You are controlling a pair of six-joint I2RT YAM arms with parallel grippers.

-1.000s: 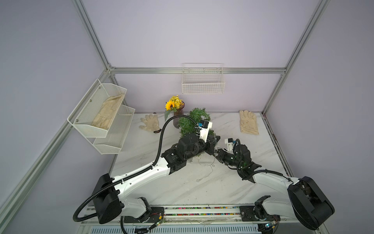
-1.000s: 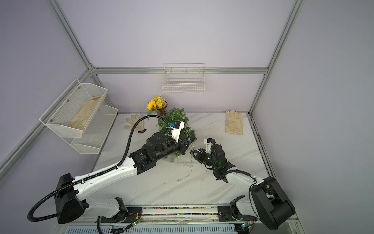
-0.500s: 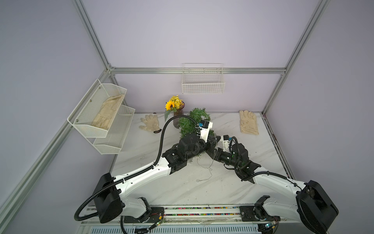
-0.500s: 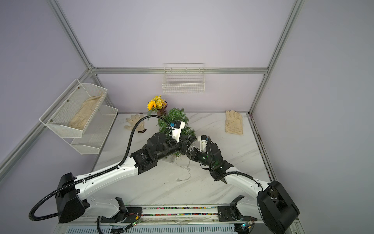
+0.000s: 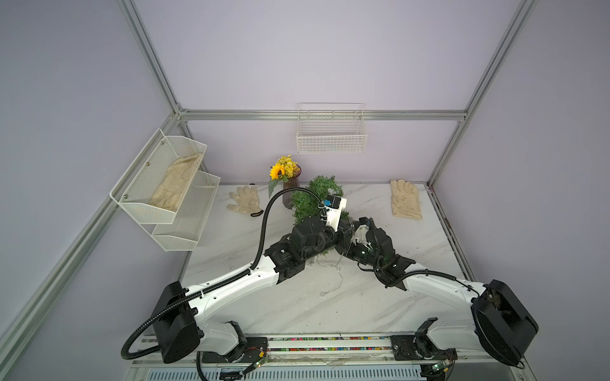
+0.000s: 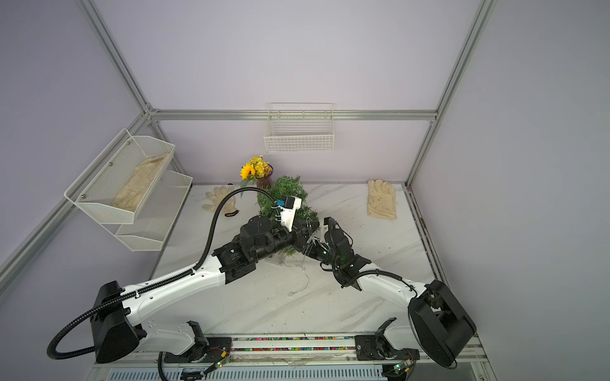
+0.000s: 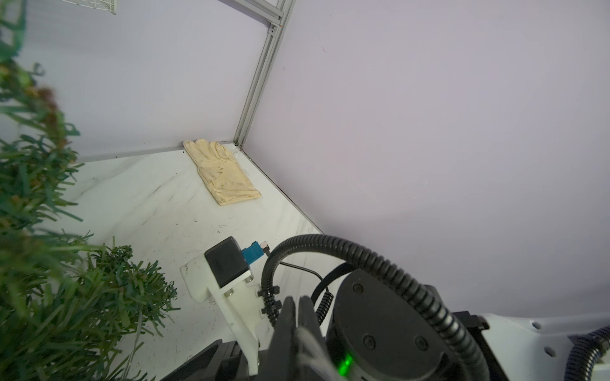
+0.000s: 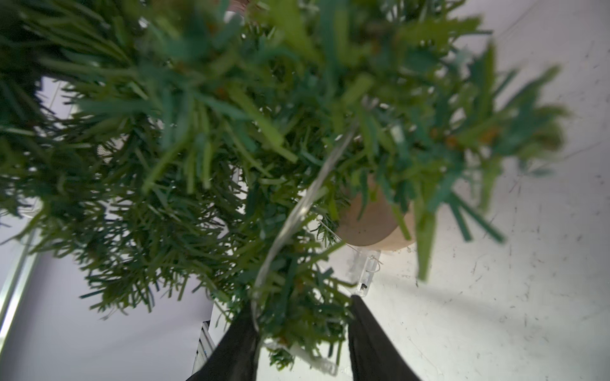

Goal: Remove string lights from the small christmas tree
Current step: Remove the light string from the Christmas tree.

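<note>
String lights (image 5: pixel 337 279) look partly off. In both top views a loose tail of wire lies on the marble table (image 5: pixel 363 306) on the robot's side of the 2 claws, while translucent loops hang between them against the small christmas tree (image 5: pixel 313 198). The left claw (image 5: pixel 346 229) and right claw (image 5: pixel 355 237) meet at its lower branches. Beyond them stands a flower vase (image 5: pixel 290 194), with 2 gloves (image 5: pixel 244 201) well out to either side.

In the left wrist view the left claw (image 7: pixel 296 301) is pressed together. A pale smear low between its fingers may be a pinched strand, but blur leaves that unsure.

In the right wrist view the right claw (image 8: pixel 302 305) is spread, with a branch tip and the wire between its fingers, unclamped. From there the wire climbs into the needles. Beyond it, a clear box (image 8: pixel 366 270) sits beside the tan base (image 8: pixel 369 224). Unwinding the upper turns is likely what is left, and the bushy branches will snag.
</note>
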